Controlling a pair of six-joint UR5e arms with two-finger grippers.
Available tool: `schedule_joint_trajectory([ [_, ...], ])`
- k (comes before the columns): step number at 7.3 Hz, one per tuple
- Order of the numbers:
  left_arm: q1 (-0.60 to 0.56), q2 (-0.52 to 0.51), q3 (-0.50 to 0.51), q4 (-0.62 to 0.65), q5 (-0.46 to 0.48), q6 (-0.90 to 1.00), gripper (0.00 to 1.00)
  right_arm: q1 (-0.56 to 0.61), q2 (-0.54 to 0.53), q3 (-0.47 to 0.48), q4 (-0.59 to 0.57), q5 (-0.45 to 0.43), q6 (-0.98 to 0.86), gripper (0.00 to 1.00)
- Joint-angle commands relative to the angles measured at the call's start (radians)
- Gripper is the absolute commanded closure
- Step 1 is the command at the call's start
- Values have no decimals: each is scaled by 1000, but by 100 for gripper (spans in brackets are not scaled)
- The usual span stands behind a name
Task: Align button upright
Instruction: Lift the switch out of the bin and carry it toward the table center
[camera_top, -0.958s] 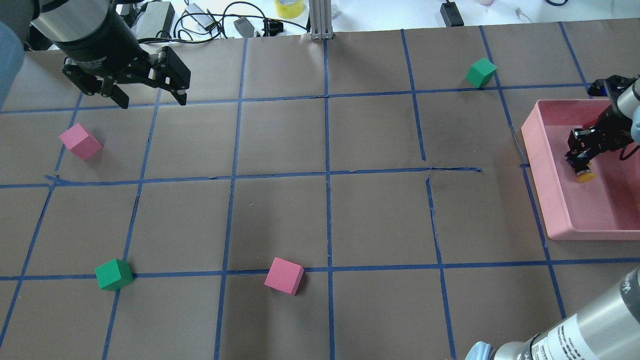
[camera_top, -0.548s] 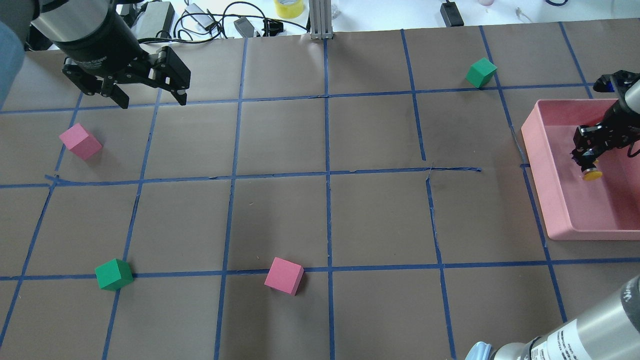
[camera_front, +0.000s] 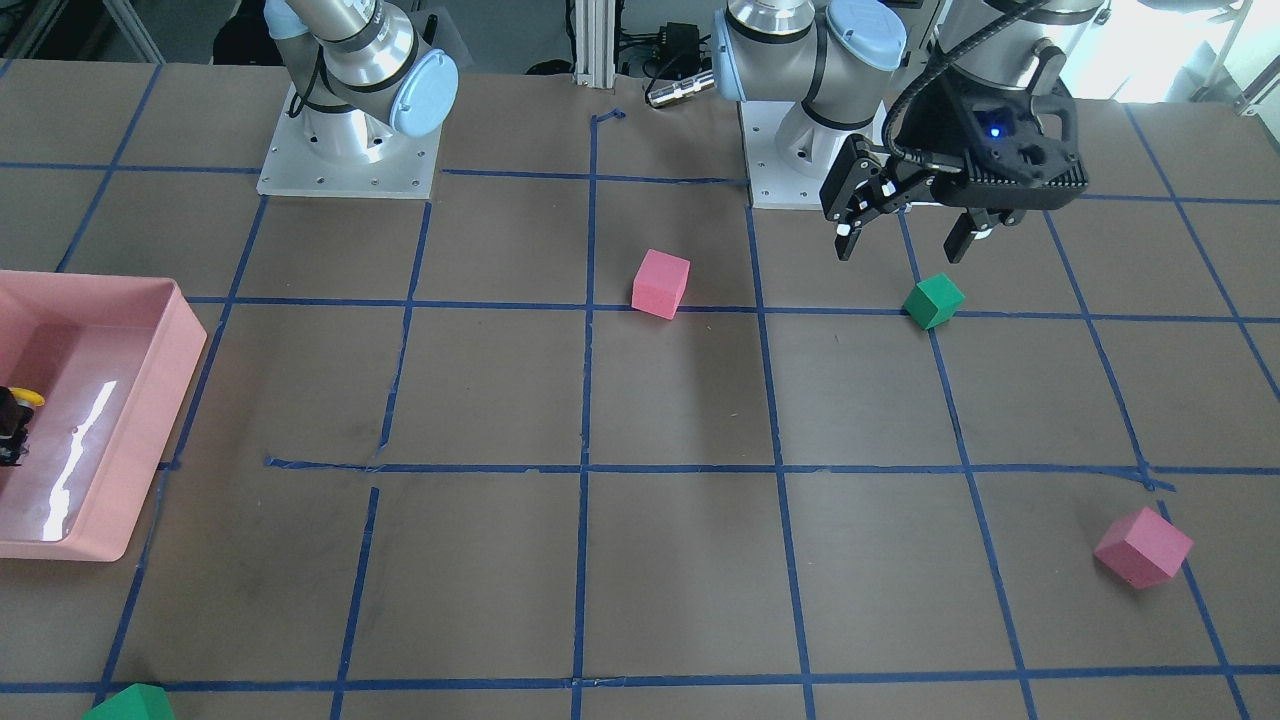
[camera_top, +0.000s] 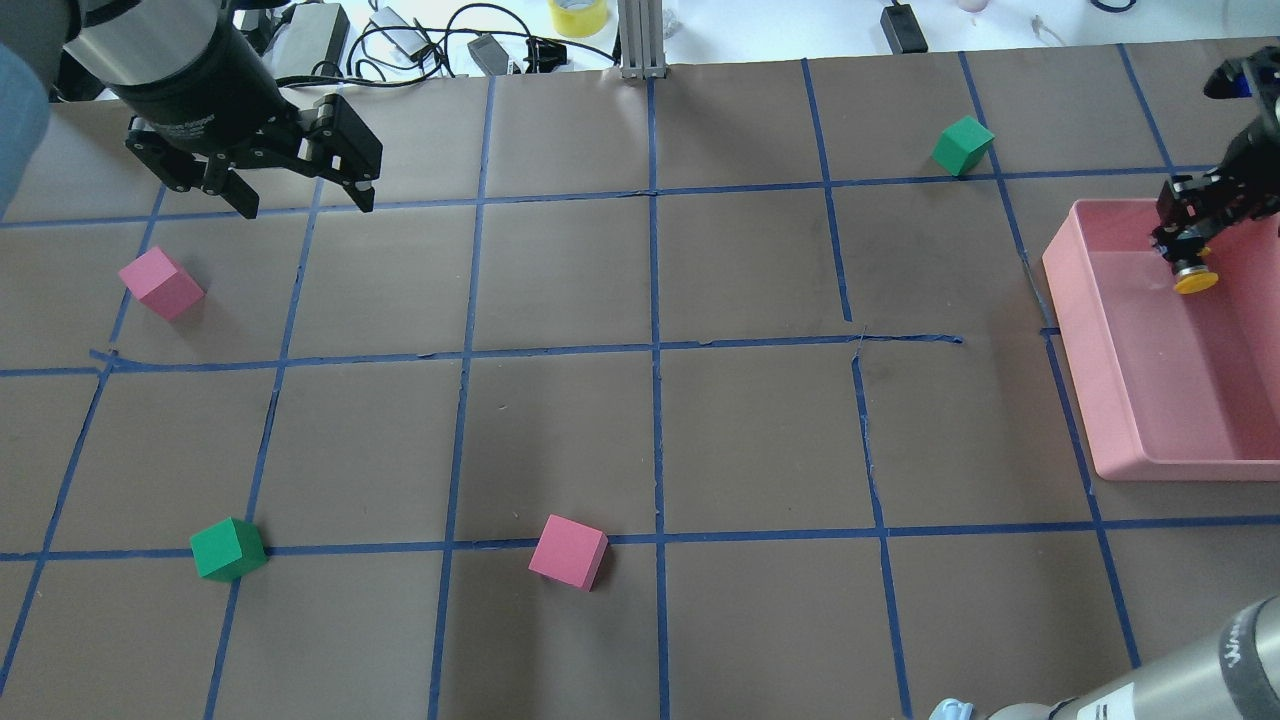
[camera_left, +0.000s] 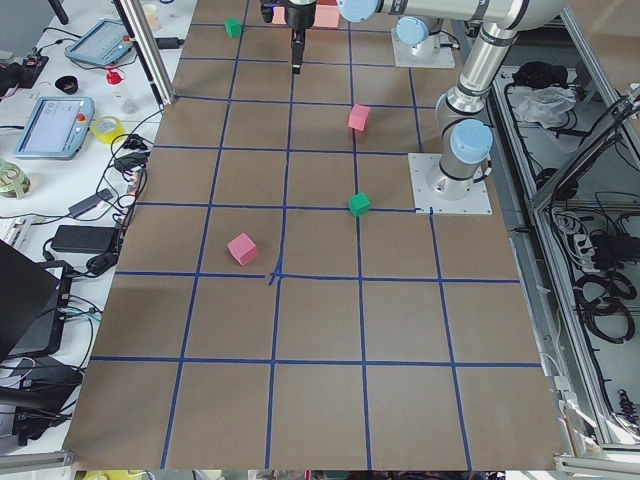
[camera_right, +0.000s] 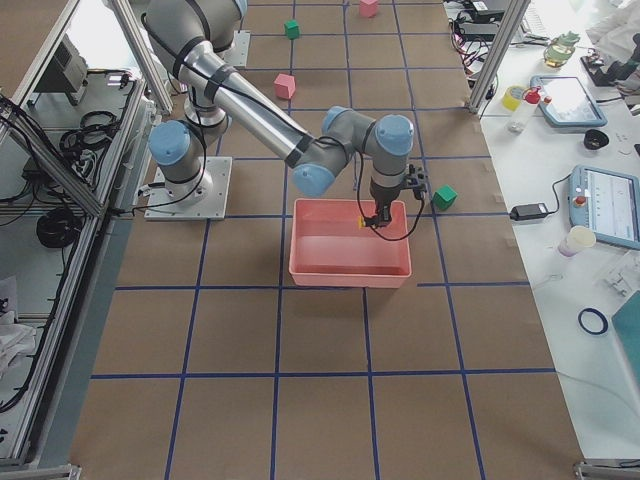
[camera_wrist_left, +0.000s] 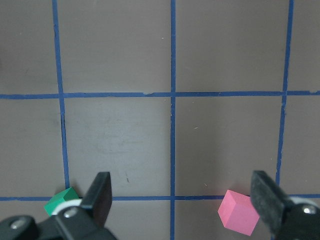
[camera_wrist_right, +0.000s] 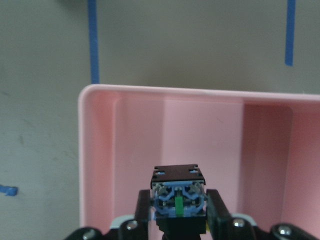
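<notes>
The button shows in the overhead view with its yellow cap (camera_top: 1193, 283) below the black body. My right gripper (camera_top: 1185, 240) is shut on it and holds it over the far end of the pink tray (camera_top: 1075, 370). In the right wrist view the button's blocky base (camera_wrist_right: 177, 192) faces the camera between the fingers (camera_wrist_right: 216, 210), with the tray's floor beneath. In the front-facing view the cap (camera_front: 22, 398) shows at the left edge. My left gripper (camera_top: 303, 203) is open and empty, hanging above the table's far left.
Pink cubes (camera_top: 160, 283) (camera_top: 568, 552) and green cubes (camera_top: 228, 548) (camera_top: 962, 144) lie scattered on the brown taped table. In the left wrist view a pink cube (camera_wrist_left: 239, 218) and a green cube (camera_wrist_left: 61, 200) lie beneath the open fingers. Cables and tools sit beyond the far edge.
My right gripper has lifted and carried the button toward the tray's far end. The left arm and the cubes have not moved.
</notes>
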Motion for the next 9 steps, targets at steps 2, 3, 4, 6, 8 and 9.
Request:
schedule_joint_trajectory([
  [2, 0, 0, 0, 1, 0, 0, 0, 286, -55, -48, 102, -5, 257, 100],
  [3, 0, 0, 0, 1, 0, 0, 0, 395, -58, -48, 113, -7, 385, 100],
  [4, 0, 2, 0, 0, 1, 0, 0, 490, -55, -46, 112, 4, 521, 100],
  [6, 2, 0, 0, 1, 0, 0, 0, 649, -18, -48, 58, 10, 759, 100],
  [8, 2, 0, 1, 1, 0, 0, 0, 762, 66, -54, -56, 15, 883, 100],
  [9, 2, 0, 1, 1, -2, 0, 0, 790, 103, -57, -110, 19, 892, 100],
])
